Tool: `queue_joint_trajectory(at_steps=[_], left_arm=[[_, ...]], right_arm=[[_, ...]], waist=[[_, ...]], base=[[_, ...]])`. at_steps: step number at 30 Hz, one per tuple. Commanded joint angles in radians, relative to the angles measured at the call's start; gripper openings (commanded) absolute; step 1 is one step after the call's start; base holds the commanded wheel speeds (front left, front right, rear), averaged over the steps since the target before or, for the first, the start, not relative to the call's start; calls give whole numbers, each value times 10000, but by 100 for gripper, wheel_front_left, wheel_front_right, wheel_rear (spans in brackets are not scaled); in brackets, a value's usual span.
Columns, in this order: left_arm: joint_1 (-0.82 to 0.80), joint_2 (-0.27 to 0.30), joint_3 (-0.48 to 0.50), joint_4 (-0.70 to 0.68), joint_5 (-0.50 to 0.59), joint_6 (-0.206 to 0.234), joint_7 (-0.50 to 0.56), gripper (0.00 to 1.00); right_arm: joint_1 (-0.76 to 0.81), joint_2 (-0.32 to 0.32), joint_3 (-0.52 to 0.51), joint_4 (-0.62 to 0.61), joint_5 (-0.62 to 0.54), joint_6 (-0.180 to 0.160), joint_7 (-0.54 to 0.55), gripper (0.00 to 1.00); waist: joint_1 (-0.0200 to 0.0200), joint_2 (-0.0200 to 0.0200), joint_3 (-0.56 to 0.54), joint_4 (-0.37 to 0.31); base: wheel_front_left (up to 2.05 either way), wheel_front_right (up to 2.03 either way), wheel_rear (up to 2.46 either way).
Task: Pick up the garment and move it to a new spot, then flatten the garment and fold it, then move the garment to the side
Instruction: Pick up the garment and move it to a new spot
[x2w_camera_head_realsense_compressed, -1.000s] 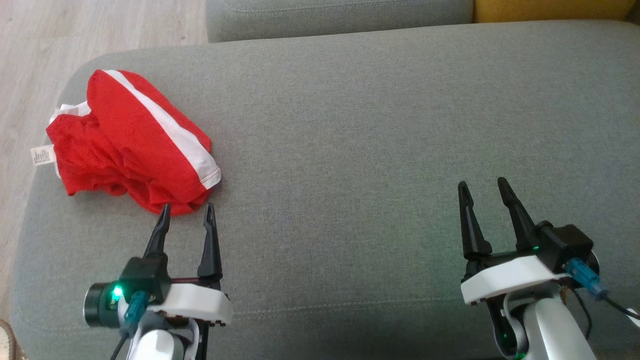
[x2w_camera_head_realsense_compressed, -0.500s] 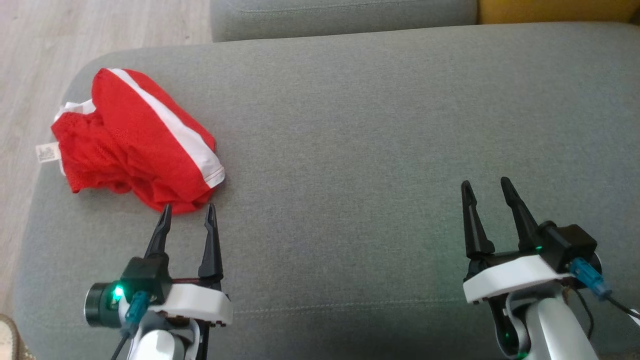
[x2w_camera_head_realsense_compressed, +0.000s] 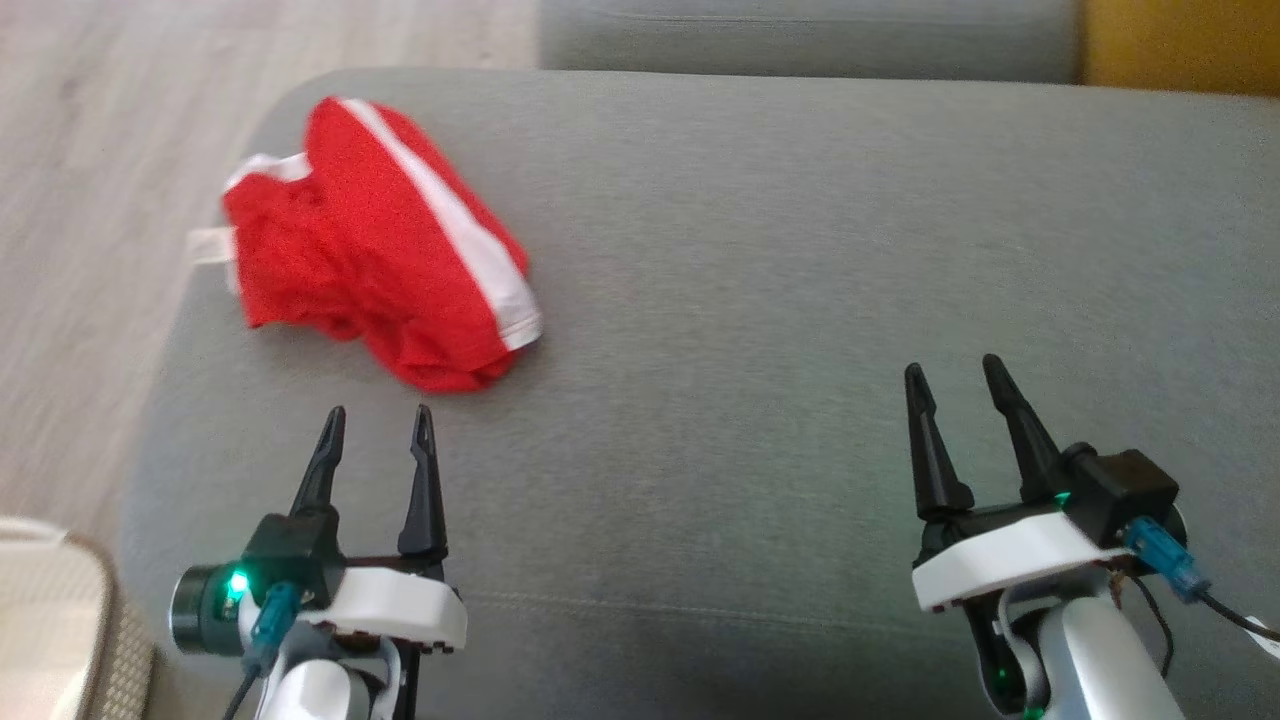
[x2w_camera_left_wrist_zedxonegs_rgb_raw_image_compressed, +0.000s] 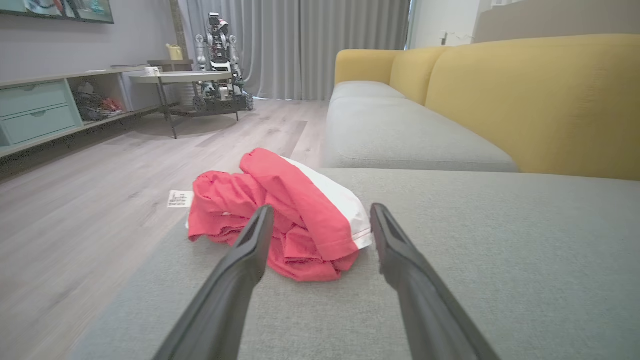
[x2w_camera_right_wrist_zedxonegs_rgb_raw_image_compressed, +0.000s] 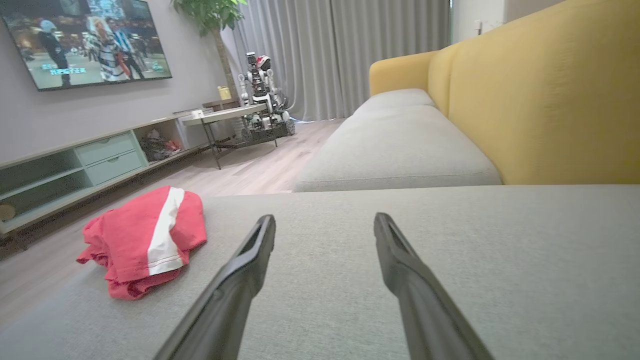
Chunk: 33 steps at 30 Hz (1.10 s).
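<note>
The garment (x2w_camera_head_realsense_compressed: 385, 250) lies on the seat cushion (x2w_camera_head_realsense_compressed: 750, 300), at its far left corner, beside the edge that borders the floor (x2w_camera_head_realsense_compressed: 100, 200). The left gripper (x2w_camera_head_realsense_compressed: 377, 415) is just before the garment, near it but apart. The right gripper (x2w_camera_head_realsense_compressed: 950, 370) is well apart from both, over the cushion's right half. A second cushion (x2w_camera_head_realsense_compressed: 800, 40) lies behind the first, with the backrest (x2w_camera_head_realsense_compressed: 1180, 45) to its right.

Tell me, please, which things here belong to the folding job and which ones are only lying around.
For the job:
- red garment, crumpled
- grey seat cushion under it
- left gripper and right gripper, both open and empty

Just lying about:
- yellow backrest
- round table
- another robot
- television
</note>
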Motion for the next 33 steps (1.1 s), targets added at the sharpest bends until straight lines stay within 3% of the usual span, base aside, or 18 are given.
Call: queue_joint_trajectory(at_steps=[1, 16, 29, 33], left_arm=[[-336, 9, 358, -364, 21, 4, -122, 100], [68, 9, 519, -400, -4, -51, -122, 100], [113, 9, 689, -487, -198, 3, -122, 100], [-78, 9, 931, -561, -166, -219, -122, 100]], right_arm=[[-213, -32, 335, -359, 92, 71, -93, 100], [-2, -32, 682, -258, 212, 71, -93, 100], [-34, -32, 676, -226, 191, 71, -93, 100], [-123, -32, 676, -316, 128, 71, -93, 100]], waist=[[0, 0, -28, 565], [0, 0, -216, 2463], [0, 0, -124, 2614], [0, 0, 115, 2490]], base=[[0, 0, 0], [0, 0, 0], [0, 0, 0], [0, 0, 0]])
